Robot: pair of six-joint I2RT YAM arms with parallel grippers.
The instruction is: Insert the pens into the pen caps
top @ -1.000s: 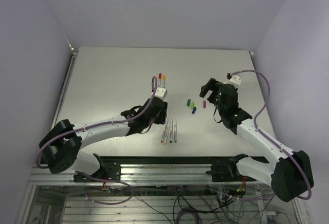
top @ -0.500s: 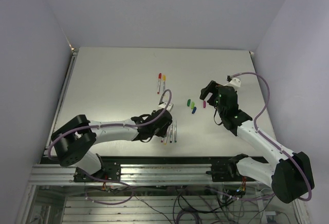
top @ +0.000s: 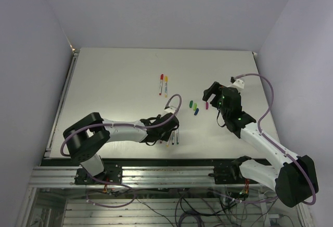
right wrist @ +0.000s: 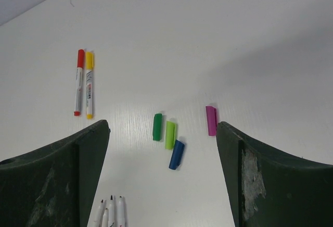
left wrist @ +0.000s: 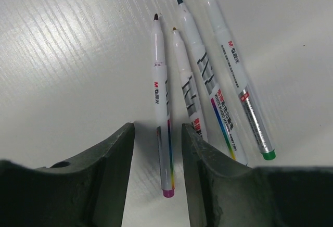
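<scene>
Left gripper (left wrist: 157, 133): jaws roughly half apart, low over the four uncapped pens (left wrist: 205, 76), which lie near the front edge of the table (top: 114, 81). In its wrist view we see the two fingers (left wrist: 112, 175) straddling the tail of the magenta-ended pen (left wrist: 161, 91). Bare table shows on both sides of the barrel, so neither finger touches it and nothing is gripped. The other three pens lie just to that pen's right, slightly fanned, nibs pointing away from the camera. The outermost is the green-ended pen (left wrist: 237, 71). We can't tell whether the fingertips touch the table.

Right gripper (top: 210, 90): jaws spread wide, nothing between them, touching nothing we can see. It hangs above the loose caps, right of table centre. In its wrist view the fingers (right wrist: 62, 180) frame all four caps:
- The dark green cap (right wrist: 157, 126) and light green cap (right wrist: 169, 135) lie side by side, almost touching.
- The blue cap (right wrist: 176, 154) sits just beside the light green one's near end; we can't tell if they touch.
- The magenta cap (right wrist: 210, 120) lies apart to the right, close to the right finger's tip in that view.

Farther back and to the left, the red-capped pen (right wrist: 78, 81) and yellow-capped pen (right wrist: 89, 84) lie parallel, just beside each other, caps on, well apart from both grippers. The uncapped nibs show at the bottom edge of the right wrist view.
</scene>
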